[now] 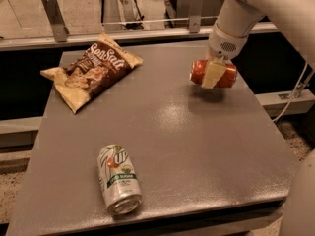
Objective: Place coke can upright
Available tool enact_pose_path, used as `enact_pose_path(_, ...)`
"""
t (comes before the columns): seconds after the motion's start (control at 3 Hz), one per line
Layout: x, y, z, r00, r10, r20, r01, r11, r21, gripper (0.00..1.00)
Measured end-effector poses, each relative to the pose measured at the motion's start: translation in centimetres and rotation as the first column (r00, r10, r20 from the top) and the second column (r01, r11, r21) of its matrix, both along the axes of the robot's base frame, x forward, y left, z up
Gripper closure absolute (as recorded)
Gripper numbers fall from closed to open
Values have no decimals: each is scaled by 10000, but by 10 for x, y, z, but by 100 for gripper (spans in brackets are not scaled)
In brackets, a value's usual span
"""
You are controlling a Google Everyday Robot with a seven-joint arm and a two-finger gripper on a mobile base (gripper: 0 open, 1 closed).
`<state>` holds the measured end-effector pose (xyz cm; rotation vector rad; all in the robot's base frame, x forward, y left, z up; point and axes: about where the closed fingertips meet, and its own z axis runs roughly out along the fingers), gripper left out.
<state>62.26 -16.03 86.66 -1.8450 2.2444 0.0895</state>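
Observation:
The red-orange coke can (199,72) lies sideways in the air, a little above the grey table (197,146) near its far right corner. Its shadow falls on the table below it. My gripper (213,74) reaches down from the white arm at the upper right and is shut on the coke can; one cream finger (212,73) crosses the can's front.
A silver-and-green 7up can (118,178) lies on its side near the table's front edge. A brown SunSalt chip bag (91,70) lies at the far left corner. A railing runs behind the table. A cable hangs at the right.

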Motion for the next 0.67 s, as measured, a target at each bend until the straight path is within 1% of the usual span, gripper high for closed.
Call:
enact_pose_path(0.33,-1,0,29,9989,-57,476,-33,9824,1869,100)
enact_pose_path(0.67,-6,-10,45,9969,-206,755,-118,9139,4057,100)
